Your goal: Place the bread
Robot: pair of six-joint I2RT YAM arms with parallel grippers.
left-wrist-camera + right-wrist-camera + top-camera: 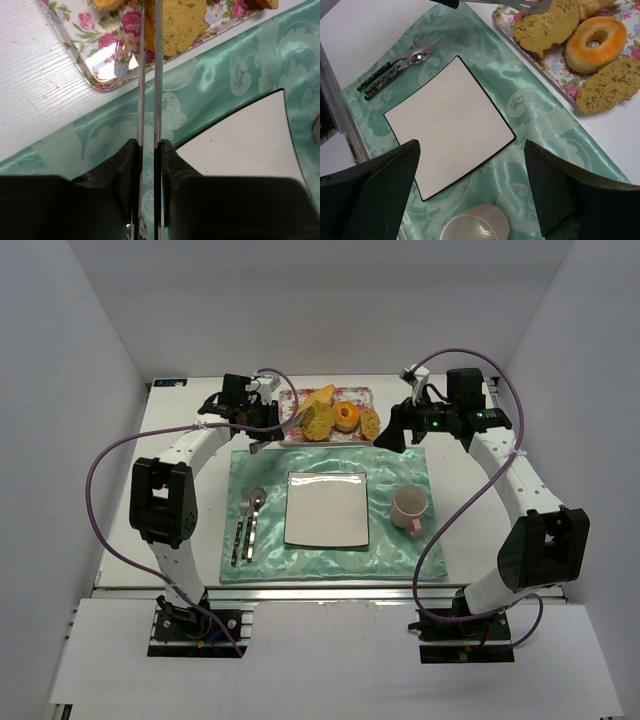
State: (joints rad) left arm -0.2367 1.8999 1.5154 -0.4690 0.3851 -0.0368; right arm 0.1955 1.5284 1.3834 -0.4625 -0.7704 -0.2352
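1. Tabletop carries a green placemat laid as a place setting, and the arms work across it from the near edge.
2. Behind the placemat lies a floral tray that serves as the stock of baked goods: the bread sits at its near edge, beside a glazed doughnut and a smaller speckled piece.
3. A square white plate waits bare at the placemat's centre, between the cutlery and a pink mug. It is probably where the bread is to go.
4. The right gripper hovers near the tray's right end with its jaws spread wide and nothing in them, seemingly out of the other arm's way.
5. The left gripper reaches onto the tray. It holds metal tongs, whose long thin arms are drawn almost together and appear to pinch the bread's near edge, a thin grip suited to a flat slice. The bread has not yet left the tray.
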